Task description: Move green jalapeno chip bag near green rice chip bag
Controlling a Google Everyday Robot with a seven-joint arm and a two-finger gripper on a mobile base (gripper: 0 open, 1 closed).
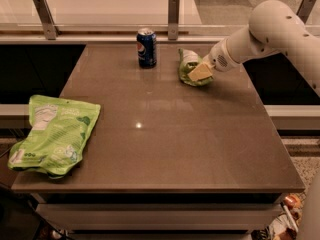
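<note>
The green jalapeno chip bag (190, 64) is small, wrinkled and green with white patches. It sits at the back of the table, right of centre. My gripper (200, 72) reaches in from the right on the white arm and is closed on the bag's right side, with one cream finger (201, 73) lying across its front. The bag rests on the tabletop. The green rice chip bag (54, 134) is a large flat light-green pouch. It lies at the table's front left corner, partly over the left edge, far from the gripper.
A blue Pepsi can (146, 47) stands upright just left of the jalapeno bag. The brown table (165, 134) has a glass barrier with metal posts (173, 16) along its back edge. The white arm (280, 29) spans the back right.
</note>
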